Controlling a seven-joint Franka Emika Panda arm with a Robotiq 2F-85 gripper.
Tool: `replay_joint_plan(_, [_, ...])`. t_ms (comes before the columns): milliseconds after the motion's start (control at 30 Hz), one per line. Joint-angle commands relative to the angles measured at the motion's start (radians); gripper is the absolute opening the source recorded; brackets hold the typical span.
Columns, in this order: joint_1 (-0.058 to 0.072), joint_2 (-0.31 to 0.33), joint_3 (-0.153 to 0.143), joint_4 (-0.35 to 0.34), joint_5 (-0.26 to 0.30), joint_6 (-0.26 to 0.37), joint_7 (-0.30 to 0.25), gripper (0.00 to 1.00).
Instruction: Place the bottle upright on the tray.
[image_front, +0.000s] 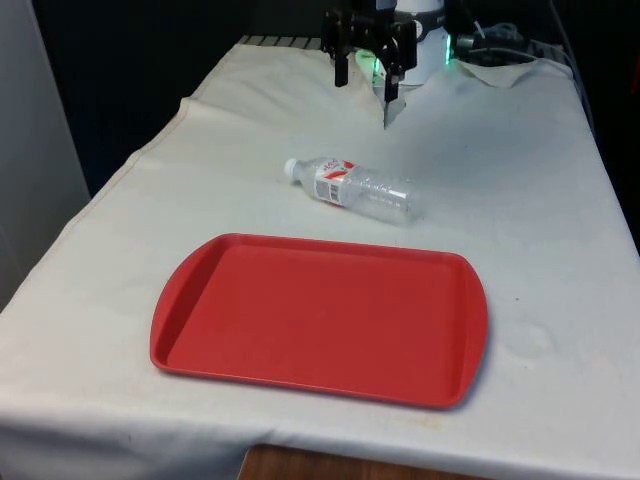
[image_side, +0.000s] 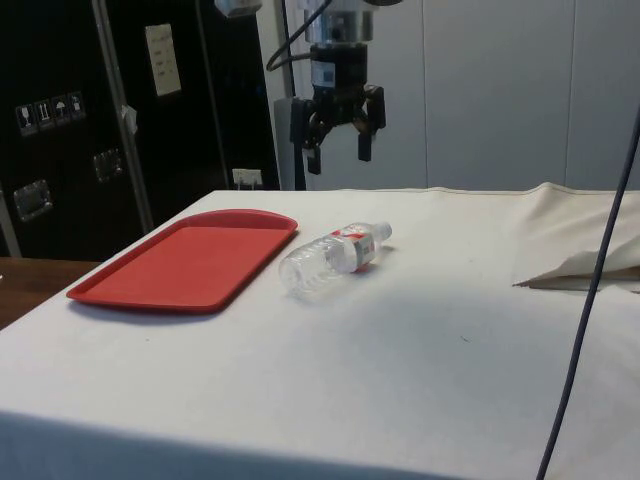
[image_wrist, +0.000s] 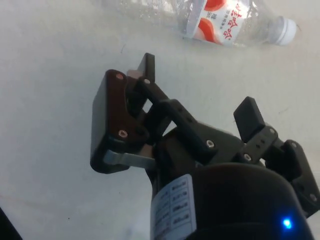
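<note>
A clear plastic bottle (image_front: 350, 188) with a white cap and a red-and-white label lies on its side on the white cloth, just beyond the red tray (image_front: 320, 316). The side view has the bottle (image_side: 331, 259) beside the tray (image_side: 190, 258), cap pointing away from it. My gripper (image_front: 367, 75) hangs open high above the table's far end, well clear of the bottle, with nothing between its fingers. From the side it (image_side: 338, 153) hovers above and behind the bottle. The wrist view catches the bottle (image_wrist: 220, 17) lying beyond the fingers (image_wrist: 249, 116).
A fold of the cloth (image_side: 580, 268) rises at the table's far side in the side view. Bare cloth surrounds the tray and bottle. A black cable (image_side: 590, 290) hangs down in the side view's right.
</note>
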Motion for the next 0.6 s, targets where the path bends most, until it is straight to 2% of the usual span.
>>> replay_joint_plan(0, [-0.003, 0.006, 0.000, 0.006, -0.016, 0.005, 0.020, 1.00])
replay_joint_plan(33, [-0.003, 0.007, 0.000, 0.007, -0.016, 0.004, 0.025, 1.00])
replay_joint_plan(67, [0.000, 0.001, 0.000, 0.002, 0.000, 0.000, 0.004, 1.00])
replay_joint_plan(100, [-0.003, 0.009, 0.000, 0.009, -0.017, 0.004, 0.029, 1.00])
replay_joint_plan(300, [-0.003, 0.017, -0.001, 0.020, -0.025, 0.002, 0.060, 1.00])
replay_joint_plan(333, [0.000, 0.014, -0.001, 0.017, -0.006, 0.000, 0.039, 1.00])
replay_joint_plan(367, [-0.003, 0.017, -0.002, 0.021, -0.027, 0.002, 0.064, 1.00])
replay_joint_plan(567, [-0.003, 0.019, -0.003, 0.024, -0.038, 0.003, 0.096, 1.00])
